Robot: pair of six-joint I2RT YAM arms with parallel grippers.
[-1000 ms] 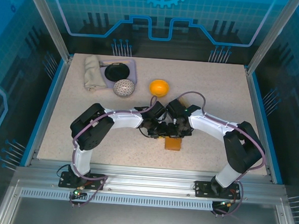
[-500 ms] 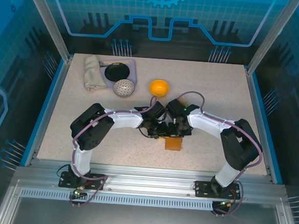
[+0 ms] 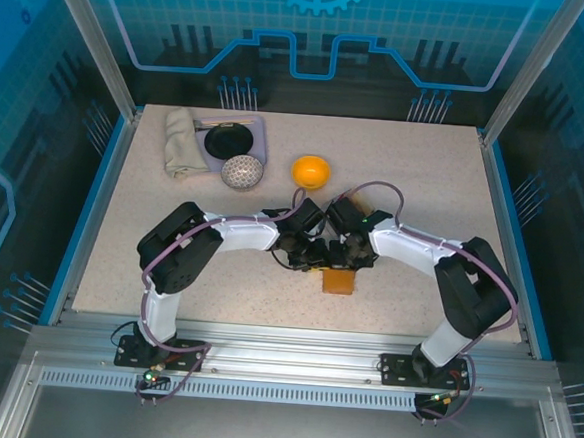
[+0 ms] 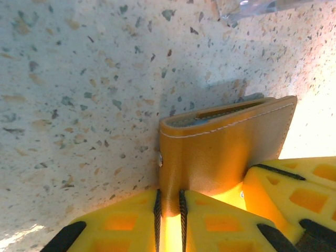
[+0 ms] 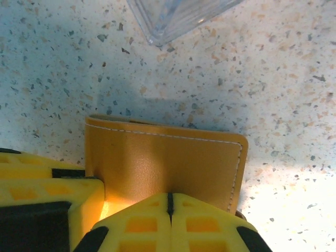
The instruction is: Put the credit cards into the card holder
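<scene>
Card holder (image 3: 339, 280) folded, mid-table, between both wrists. Left gripper (image 4: 169, 202) pinches its leather edge. Right gripper (image 5: 168, 206) is closed tight, on the other flap by my read. Step: opening it. Next I'd spread the flaps slowly without losing either pinch.

Watch your right arm (image 3: 410, 249): its wrist end, just behind the card holder (image 3: 339, 280), now sits about where it did a second ago. Its purple cable (image 3: 377, 185) now arches higher and wider over the forearm. The elbow, which pulled inward half a second ago, now swings back out to the right and sits slightly lower in the top view.
</scene>
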